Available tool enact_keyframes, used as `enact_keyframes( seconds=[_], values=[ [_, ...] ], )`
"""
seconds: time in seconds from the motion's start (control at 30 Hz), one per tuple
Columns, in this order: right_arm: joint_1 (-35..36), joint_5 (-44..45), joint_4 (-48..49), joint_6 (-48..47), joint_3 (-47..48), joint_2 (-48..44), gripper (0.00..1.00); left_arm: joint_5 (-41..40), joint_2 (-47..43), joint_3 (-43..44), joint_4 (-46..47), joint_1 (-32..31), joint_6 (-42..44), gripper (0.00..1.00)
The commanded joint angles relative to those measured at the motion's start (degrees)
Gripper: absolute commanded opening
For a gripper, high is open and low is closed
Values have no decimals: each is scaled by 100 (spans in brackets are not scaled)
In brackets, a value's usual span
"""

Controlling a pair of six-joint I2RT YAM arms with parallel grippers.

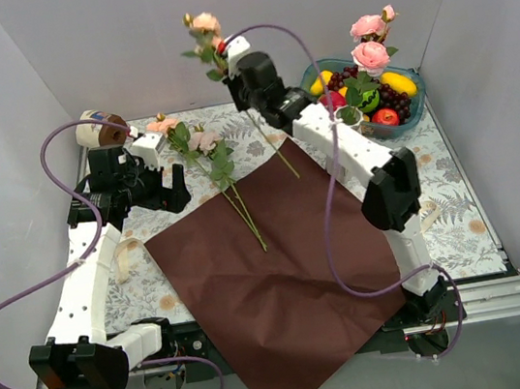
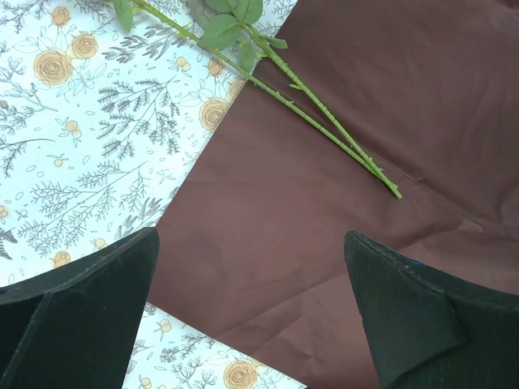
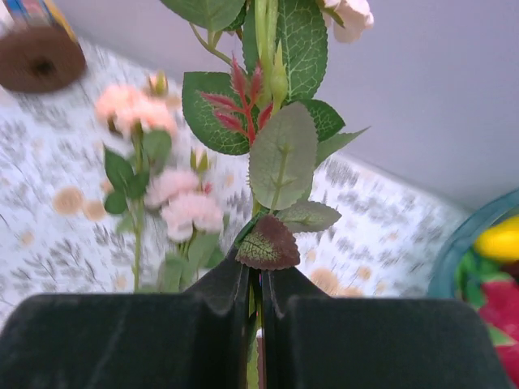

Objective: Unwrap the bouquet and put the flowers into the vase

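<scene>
The bouquet's dark red paper [image 1: 283, 279] lies unwrapped and flat on the table. My right gripper [image 1: 230, 62] [image 3: 259, 275] is raised at the back, shut on the stem of a pink rose [image 1: 205, 23]; the stem hangs down towards the paper, and green leaves [image 3: 280, 150] rise above the fingers. Two more flowers [image 1: 202, 144] lie across the paper's far-left corner, their stems [image 2: 324, 121] together. My left gripper [image 1: 174, 193] [image 2: 251, 267] hangs open over the paper's left edge, holding nothing. The small white vase [image 1: 351, 122] stands beside the bowl with two pink roses [image 1: 369, 41] in it.
A blue bowl of fruit [image 1: 393, 101] [image 3: 474, 251] sits at the back right. A paper roll with a brown core [image 1: 99, 130] [image 3: 36, 57] stands at the back left. Cream ribbon pieces [image 1: 123, 259] [image 1: 430, 218] lie either side of the paper. Grey walls enclose the table.
</scene>
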Motion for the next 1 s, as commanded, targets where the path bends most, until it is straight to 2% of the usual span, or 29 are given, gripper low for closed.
enact_keyframes(
  seconds=[0.0,0.03,0.07,0.1,0.27,0.3,0.43,0.67,0.97],
  values=[
    [-265,-677,1316,-578,-406,-1712,1,107,-153,312,-112,31,61,98],
    [-283,-861,1763,-726,-743,-2013,1,106,-153,321,-121,31,62,98],
    [-309,-1072,2638,-763,-1138,-2599,1,89,-153,330,-130,31,79,98],
    [-353,-1144,2951,-807,-1621,-2849,1,63,-162,347,-139,31,88,98],
    [-362,-908,3490,-1490,-1906,-3710,1,-17,-153,400,-148,31,132,98],
    [-371,-872,3847,-1623,-2063,-3843,1,44,-153,400,-156,31,132,98],
    [-511,-775,4937,-2020,-3310,-4424,1,229,-109,453,-183,31,114,98],
    [-924,-811,5686,-1748,-4199,-4802,1,405,84,708,-244,31,62,98],
    [-1443,-916,6118,-1204,-4719,-4838,1,520,207,840,-244,31,53,98]
  ],
)
